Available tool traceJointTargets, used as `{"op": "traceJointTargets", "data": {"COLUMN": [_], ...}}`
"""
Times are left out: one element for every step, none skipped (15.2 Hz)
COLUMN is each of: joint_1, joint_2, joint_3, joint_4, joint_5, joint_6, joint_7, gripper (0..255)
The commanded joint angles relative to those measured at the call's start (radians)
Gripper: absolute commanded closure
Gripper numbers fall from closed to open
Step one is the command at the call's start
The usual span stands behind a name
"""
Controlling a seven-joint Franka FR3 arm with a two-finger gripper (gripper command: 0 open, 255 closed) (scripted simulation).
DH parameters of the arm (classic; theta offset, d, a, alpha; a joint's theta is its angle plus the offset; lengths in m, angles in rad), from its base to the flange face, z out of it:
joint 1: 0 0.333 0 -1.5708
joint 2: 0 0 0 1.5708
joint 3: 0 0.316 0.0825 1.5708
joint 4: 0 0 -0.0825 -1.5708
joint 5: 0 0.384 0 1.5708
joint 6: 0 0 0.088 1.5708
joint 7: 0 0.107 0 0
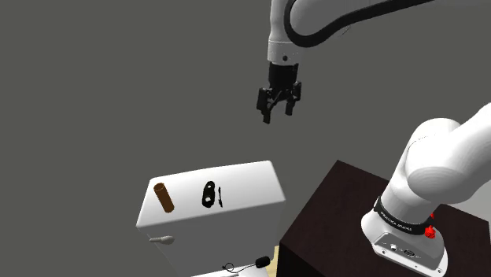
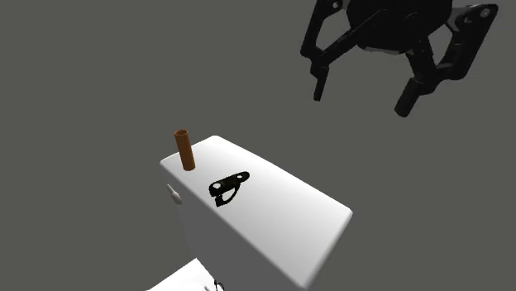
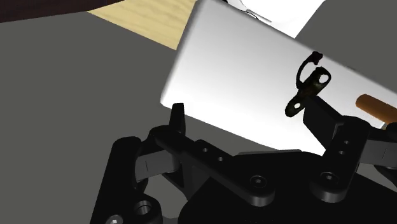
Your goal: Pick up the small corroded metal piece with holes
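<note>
Dark holed piece (image 1: pixel 208 194) below end effector (image 1: pixel 278 115)

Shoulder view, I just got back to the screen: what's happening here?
The arm's claw hangs open and empty up in the air, clear of the white block. The small dark metal piece with holes lies untouched on the block's top, with a brown cylinder standing beside it near one corner. No grasp has begun yet.

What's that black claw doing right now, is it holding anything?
Gripper: open, fingers apart, holding nothing, up in the air away from the dark metal piece with holes.
</note>
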Motion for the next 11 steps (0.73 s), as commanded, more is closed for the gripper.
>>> {"op": "traceJointTargets", "data": {"joint_1": [0.005, 0.006, 0.008, 0.009, 0.010, 0.012, 0.013, 0.014, 0.016, 0.017, 0.019], "joint_2": [0.062, 0.094, 0.127, 0.162, 0.197, 0.233, 0.269, 0.307, 0.345, 0.384, 0.423], "joint_3": [0.034, 0.050, 0.065, 0.080, 0.095, 0.109, 0.122, 0.135, 0.146, 0.157, 0.167], "joint_4": [0.009, 0.014, 0.021, 0.030, 0.040, 0.051, 0.064, 0.078, 0.093, 0.110, 0.128], "joint_5": [0.013, 0.017, 0.021, 0.023, 0.024, 0.024, 0.023, 0.020, 0.015, 0.010, 0.003], "joint_6": [0.048, 0.071, 0.094, 0.116, 0.137, 0.158, 0.179, 0.198, 0.217, 0.235, 0.252], "joint_7": [0.053, 0.078, 0.103, 0.128, 0.153, 0.179, 0.205, 0.231, 0.258, 0.285, 0.312], "gripper": [0, 0, 0, 0, 0, 0, 0, 0, 0, 0, 0]}}
